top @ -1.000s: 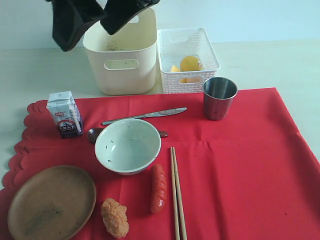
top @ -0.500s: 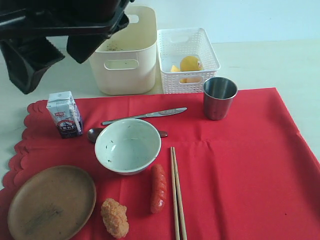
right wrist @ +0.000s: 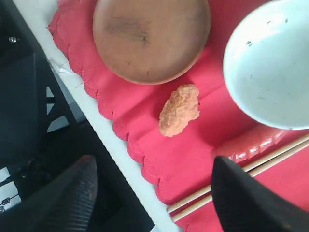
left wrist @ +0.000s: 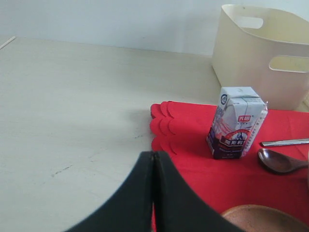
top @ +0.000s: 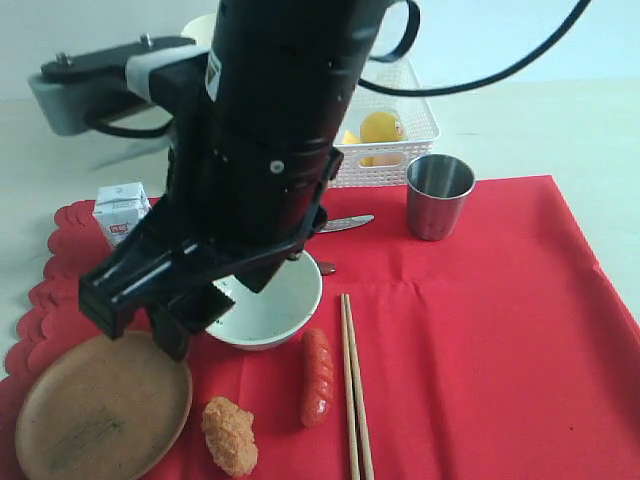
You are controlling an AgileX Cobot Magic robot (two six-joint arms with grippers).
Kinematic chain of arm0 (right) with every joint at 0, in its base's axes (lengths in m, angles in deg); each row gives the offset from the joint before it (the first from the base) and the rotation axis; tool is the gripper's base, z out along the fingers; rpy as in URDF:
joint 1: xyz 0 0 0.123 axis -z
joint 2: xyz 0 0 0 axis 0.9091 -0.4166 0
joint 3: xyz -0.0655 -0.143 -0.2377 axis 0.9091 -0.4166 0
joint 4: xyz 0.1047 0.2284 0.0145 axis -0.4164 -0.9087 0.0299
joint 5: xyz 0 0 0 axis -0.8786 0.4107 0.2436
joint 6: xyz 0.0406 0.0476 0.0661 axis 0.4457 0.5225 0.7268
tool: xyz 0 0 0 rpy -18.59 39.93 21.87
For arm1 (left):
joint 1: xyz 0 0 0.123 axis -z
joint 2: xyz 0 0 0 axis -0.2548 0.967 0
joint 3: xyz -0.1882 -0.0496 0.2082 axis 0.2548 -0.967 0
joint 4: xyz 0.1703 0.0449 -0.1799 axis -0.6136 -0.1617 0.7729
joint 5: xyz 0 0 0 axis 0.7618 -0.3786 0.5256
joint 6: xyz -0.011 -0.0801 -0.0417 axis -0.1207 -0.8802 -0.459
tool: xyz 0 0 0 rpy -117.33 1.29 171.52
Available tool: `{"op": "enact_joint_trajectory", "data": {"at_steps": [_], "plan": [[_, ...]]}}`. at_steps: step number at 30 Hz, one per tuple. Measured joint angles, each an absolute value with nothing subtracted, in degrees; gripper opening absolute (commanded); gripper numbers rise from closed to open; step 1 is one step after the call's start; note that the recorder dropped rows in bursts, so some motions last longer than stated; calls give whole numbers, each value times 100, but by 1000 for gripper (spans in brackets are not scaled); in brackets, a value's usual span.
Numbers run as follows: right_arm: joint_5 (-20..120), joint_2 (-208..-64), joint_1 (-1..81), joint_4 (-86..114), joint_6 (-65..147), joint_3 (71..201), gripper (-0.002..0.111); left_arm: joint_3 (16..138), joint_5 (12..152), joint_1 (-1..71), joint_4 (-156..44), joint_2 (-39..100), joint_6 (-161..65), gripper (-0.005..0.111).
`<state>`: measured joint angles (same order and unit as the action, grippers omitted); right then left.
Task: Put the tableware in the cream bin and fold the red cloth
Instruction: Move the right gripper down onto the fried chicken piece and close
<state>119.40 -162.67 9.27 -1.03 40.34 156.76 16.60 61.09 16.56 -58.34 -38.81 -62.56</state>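
My right gripper (top: 135, 325) (right wrist: 154, 203) hangs open and empty, reaching across over the left of the red cloth (top: 480, 330) and pointing at the brown wooden plate (top: 100, 410) (right wrist: 149, 34). Its arm hides most of the cream bin (left wrist: 260, 63) and part of the speckled bowl (top: 270, 310) (right wrist: 270, 67). The chopsticks (top: 352, 390) lie right of the bowl. At the cloth's back right stands the steel cup (top: 438, 195). The knife (left wrist: 285, 142) and the dark spoon (left wrist: 280, 162) lie behind the bowl. My left gripper (left wrist: 153, 155) is shut, empty, over bare table beside the scalloped edge.
A milk carton (top: 120, 210) (left wrist: 236, 123) stands on the cloth's back left corner. The white lattice basket (top: 400, 130) holds yellow toy food. A toy sausage (top: 317, 375) and a fried nugget (top: 230, 435) lie near the front. The table's front edge (right wrist: 96, 121) runs close to the plate.
The open right gripper and its arm came down from the top of the view, across the bin and bowl, toward the plate. Nothing on the cloth moved.
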Motion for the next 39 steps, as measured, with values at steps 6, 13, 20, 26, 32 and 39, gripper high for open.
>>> {"op": "enact_joint_trajectory", "data": {"at_steps": [6, 13, 20, 26, 32, 39], "plan": [[11603, -16267, 927, -256, 4034, 15115, 64, 1660, 6109, 1656, -5834, -3881, -6256, 0], [11131, -16284, 651, -282, 4034, 14690, 64, 1660, 6109, 1656, -5834, -3881, -6256, 0], [10839, -16807, 181, -282, 4034, 14663, 64, 1660, 6109, 1656, -5834, -3881, -6256, 0], [10533, -17335, 86, -172, 4163, 14663, 64, 1660, 6109, 1656, -5834, -3881, -6256, 0], [10223, -17579, 77, 106, 4371, 14663, 64, 1660, 6109, 1656, -5834, -3881, -6256, 0], [10066, -17901, 77, 509, 4637, 14663, 64, 1660, 6109, 1656, -5834, -3881, -6256, 0]]}}
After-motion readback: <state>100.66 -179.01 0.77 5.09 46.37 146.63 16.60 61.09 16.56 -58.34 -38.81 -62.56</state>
